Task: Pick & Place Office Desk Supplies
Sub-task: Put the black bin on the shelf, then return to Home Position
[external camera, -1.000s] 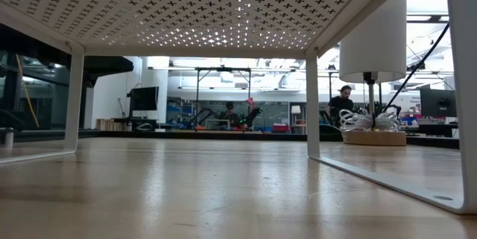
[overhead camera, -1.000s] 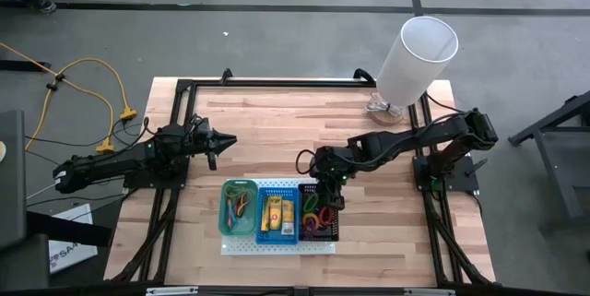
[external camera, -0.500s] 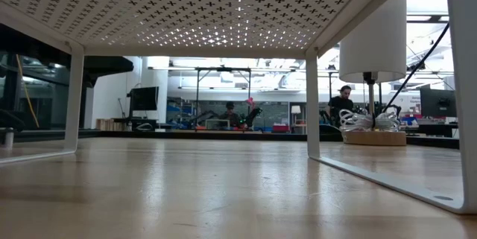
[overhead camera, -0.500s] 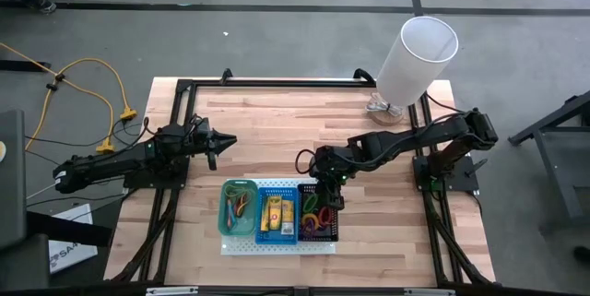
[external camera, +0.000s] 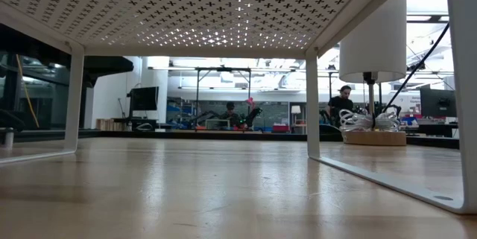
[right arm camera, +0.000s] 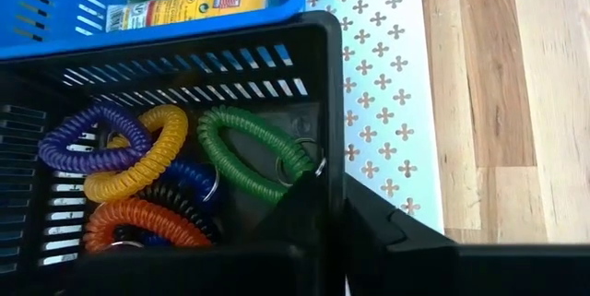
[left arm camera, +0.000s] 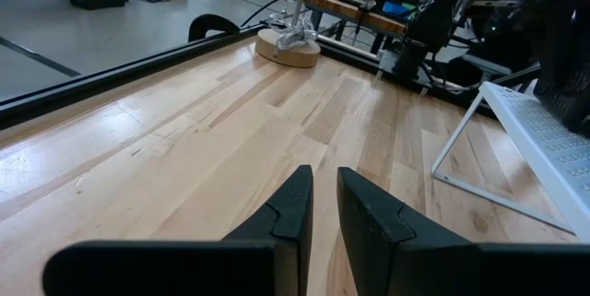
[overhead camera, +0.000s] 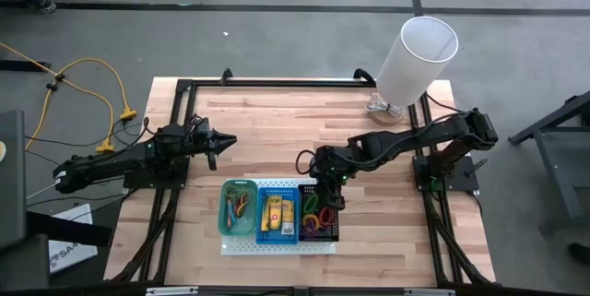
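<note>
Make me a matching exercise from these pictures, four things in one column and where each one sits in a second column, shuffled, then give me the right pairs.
Things:
1. coil loops
2. yellow packets
3. rubber bands
4. lamp

Places:
A. in the green bin
B. on the bare wood at the table's far right corner
C. in the black bin
D. in the blue bin

Right pairs: 1-C, 2-D, 3-A, 4-B
</note>
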You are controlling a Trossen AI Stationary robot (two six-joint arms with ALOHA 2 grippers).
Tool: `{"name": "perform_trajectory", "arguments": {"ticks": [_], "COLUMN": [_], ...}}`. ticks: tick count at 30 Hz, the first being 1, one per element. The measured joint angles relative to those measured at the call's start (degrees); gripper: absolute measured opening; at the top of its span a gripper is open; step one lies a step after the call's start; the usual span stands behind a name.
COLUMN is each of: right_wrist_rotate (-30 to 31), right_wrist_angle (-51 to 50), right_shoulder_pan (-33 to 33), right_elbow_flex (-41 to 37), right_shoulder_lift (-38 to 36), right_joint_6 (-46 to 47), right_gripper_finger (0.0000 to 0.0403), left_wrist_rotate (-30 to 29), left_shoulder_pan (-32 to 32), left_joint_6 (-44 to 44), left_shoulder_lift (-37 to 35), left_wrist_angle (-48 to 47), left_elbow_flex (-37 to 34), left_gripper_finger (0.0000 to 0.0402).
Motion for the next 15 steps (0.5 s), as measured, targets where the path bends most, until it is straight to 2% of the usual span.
{"name": "perform_trajectory", "arguments": {"ticks": [8, 15], "right_wrist_rotate": [-0.01, -0.01], "right_wrist_angle": [0.00, 0.02], "right_shoulder_pan": [0.00, 0.00], "right_elbow_flex": [0.02, 0.02], "right_shoulder_lift": [-0.02, -0.02], "right_joint_6": [0.00, 0.00], "right_gripper_finger": [0.0077, 0.0102], "left_wrist_rotate": [0.00, 0.00], "left_shoulder_pan": [0.01, -0.01], "left_joint_6": [0.00, 0.00], "left_shoulder_lift": [0.00, 0.00], "left_wrist_angle": [0.01, -0.01], "left_elbow_flex": [0.00, 0.00], "left_gripper_finger": [0.0050, 0.0050]}}
